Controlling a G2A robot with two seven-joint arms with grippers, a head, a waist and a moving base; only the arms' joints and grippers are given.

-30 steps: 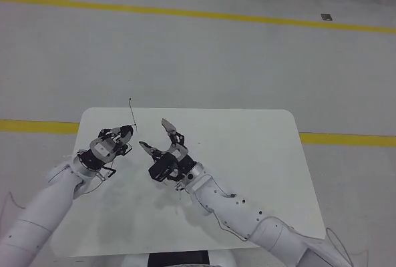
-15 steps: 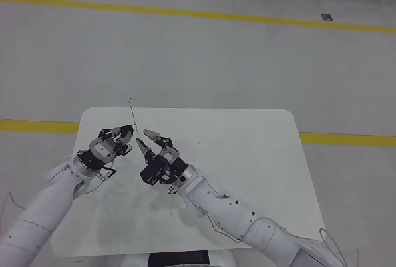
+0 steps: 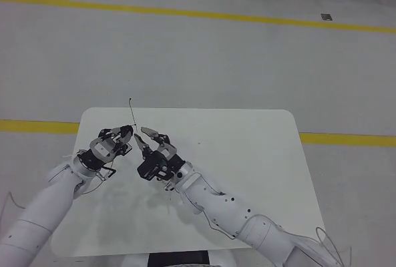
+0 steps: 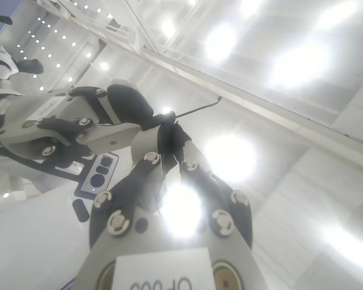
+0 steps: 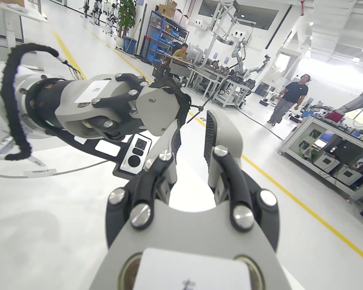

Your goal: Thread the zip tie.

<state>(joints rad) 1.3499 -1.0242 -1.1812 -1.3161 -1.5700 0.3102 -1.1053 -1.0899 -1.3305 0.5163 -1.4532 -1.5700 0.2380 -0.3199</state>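
Two grippers meet over the upper left part of the white table (image 3: 251,133), left of centre in the top view, with the threading apparently already begun. The left gripper (image 4: 170,119) has its fingers pinched together on a thin black zip tie (image 4: 199,109), holding it up off the tabletop. In the top view the free length of the strap sticks up past the table's far edge and ends in a small bend or knob; whether that is the tie's head or its tail cannot be told. The right gripper (image 5: 192,123) sits just beside the left one with its jaws parted to a moderate gap and nothing between the pads. In the right wrist view, the strap crosses just beyond its fingertips, near the centre of the frame. No loop shows in the tie but a short tip already sticks out through the head, so the first insertion looks done. Judging by this, what is left is for the right gripper to grip the short tip that is through the head and pull it.
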